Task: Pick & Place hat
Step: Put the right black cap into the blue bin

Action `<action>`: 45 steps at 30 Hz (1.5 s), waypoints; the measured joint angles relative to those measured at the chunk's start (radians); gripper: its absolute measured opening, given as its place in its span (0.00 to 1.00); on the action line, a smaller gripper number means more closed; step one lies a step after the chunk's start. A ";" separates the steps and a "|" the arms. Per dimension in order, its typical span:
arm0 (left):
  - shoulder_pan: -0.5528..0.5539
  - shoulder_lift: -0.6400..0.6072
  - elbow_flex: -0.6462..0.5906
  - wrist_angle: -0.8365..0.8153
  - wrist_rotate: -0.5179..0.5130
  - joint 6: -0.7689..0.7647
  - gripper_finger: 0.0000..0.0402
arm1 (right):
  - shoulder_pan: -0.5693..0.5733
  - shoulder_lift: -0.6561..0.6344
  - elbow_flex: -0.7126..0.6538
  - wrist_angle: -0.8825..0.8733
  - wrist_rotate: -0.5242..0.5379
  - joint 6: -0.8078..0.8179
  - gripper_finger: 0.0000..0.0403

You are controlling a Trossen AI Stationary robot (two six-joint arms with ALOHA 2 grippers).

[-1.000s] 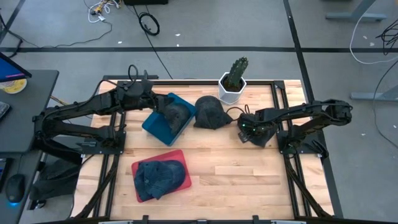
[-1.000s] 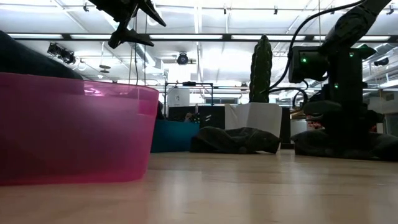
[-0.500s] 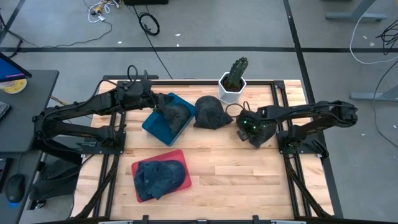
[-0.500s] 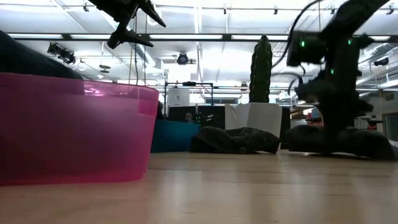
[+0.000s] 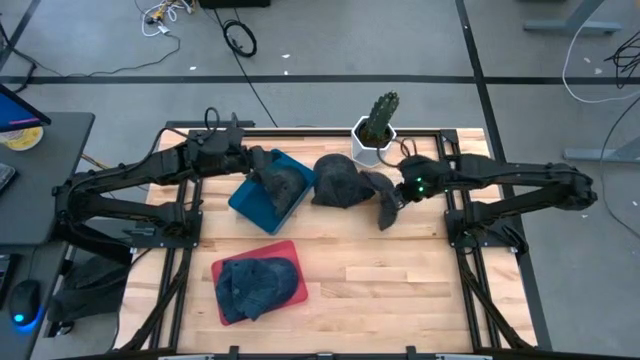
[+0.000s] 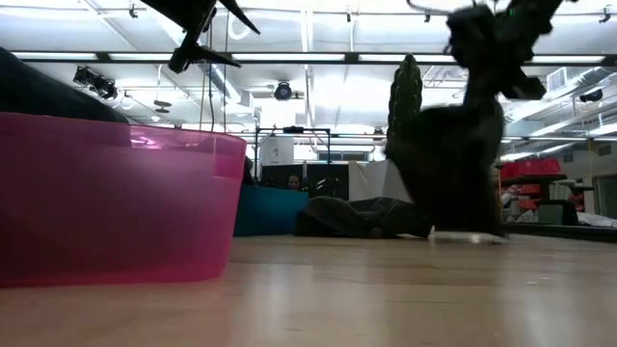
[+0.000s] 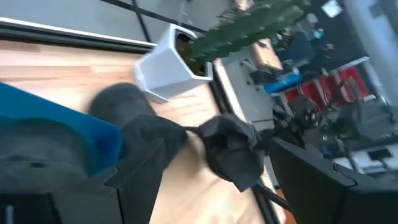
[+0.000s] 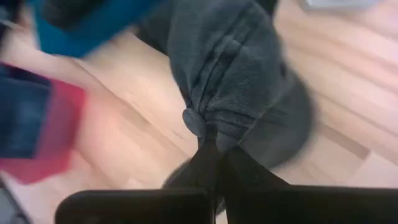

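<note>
Right claw (image 5: 397, 196): closed, pinching a dark grey hat (image 5: 385, 210) by its crown. The right wrist view shows the two fingers (image 8: 214, 163) pressed together on bunched fabric just below the top button. The hat hangs lifted off the desk (image 5: 380, 270), blurred in the low view, its lower edge near the wood; whether it touches cannot be told.

Left claw (image 5: 258, 165): jaws spread wide, holding nothing, poised above the blue bin (image 5: 262, 200), which contains a dark hat (image 5: 285, 182).

A second dark grey hat (image 5: 338, 180) lies on the desk between the blue bin and the held hat, close to both. White pot with cactus (image 5: 374, 135) stands at the far edge, just behind the right claw.

Red bin (image 5: 292, 290) sits toward the near-left corner with a blue denim hat (image 5: 255, 283) inside.

Open room: bare wood across the near-right half of the desk, from the red bin to the right rail. The far centre is crowded.
</note>
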State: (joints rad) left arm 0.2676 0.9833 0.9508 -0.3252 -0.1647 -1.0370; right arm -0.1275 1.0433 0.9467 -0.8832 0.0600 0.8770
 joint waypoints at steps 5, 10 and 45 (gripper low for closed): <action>-0.027 0.000 0.000 0.098 0.061 -0.057 0.74 | 0.012 -0.005 0.083 0.058 0.041 -0.022 0.00; -0.073 0.001 0.000 0.228 0.092 -0.136 0.74 | 0.012 -0.005 0.105 0.208 0.048 -0.029 0.00; -0.161 0.374 0.001 0.713 0.086 -0.475 0.74 | 0.044 0.192 0.106 0.664 -0.109 -0.134 0.00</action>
State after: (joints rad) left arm 0.1069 1.3575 0.9521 0.3874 -0.0784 -1.5119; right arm -0.0837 1.2351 1.0531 -0.2196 -0.0488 0.7435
